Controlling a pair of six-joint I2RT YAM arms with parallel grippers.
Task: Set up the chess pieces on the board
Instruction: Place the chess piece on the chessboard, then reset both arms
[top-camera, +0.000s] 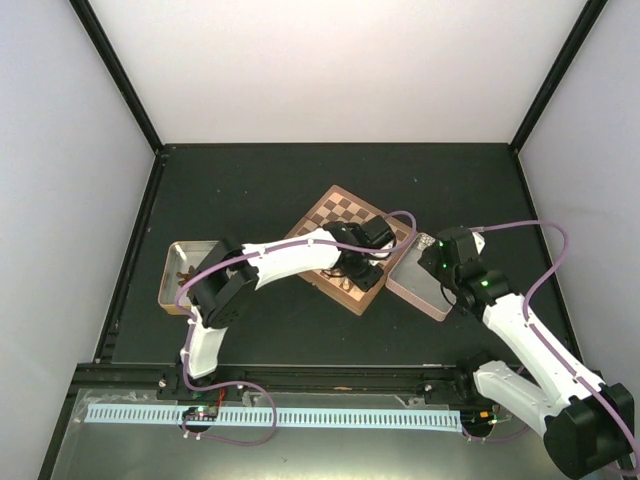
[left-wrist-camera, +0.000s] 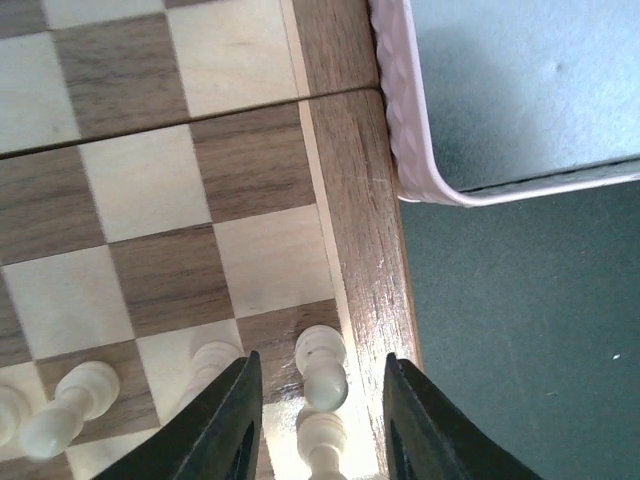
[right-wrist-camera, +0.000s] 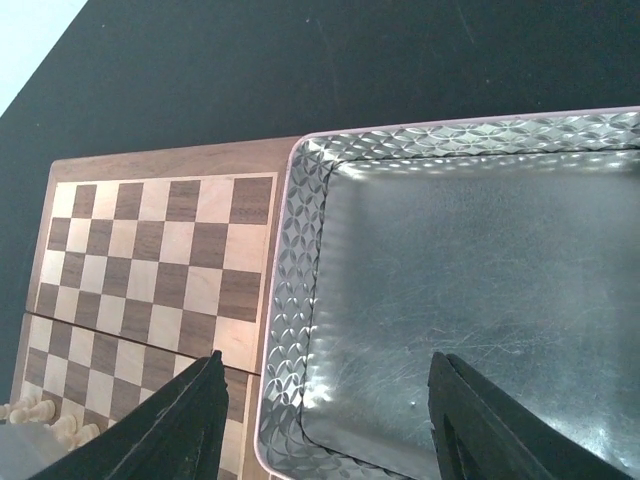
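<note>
I saw my left gripper (left-wrist-camera: 322, 372) spread either side of a pale chess piece (left-wrist-camera: 323, 350) at the edge of the board (left-wrist-camera: 150, 190), my right gripper (right-wrist-camera: 325, 358) spread above the grey tray (right-wrist-camera: 298, 262).

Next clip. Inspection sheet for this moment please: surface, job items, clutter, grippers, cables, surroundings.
Surface: black matte tabletop.
Job's things: square wooden chessboard with reddish-brown border mid-table; small pale wooden chess pieces stand near one border.
Clutter: embossed grey metal tray against the board's side, nothing seen inside; pale rectangular tray at left, dark brown contents too small to identify.
Grippers: left gripper open, straddling one pale piece; right gripper open above the metal tray.
Cables: lilac cables run along both arms.
Surroundings: white walls, black frame posts.
</note>
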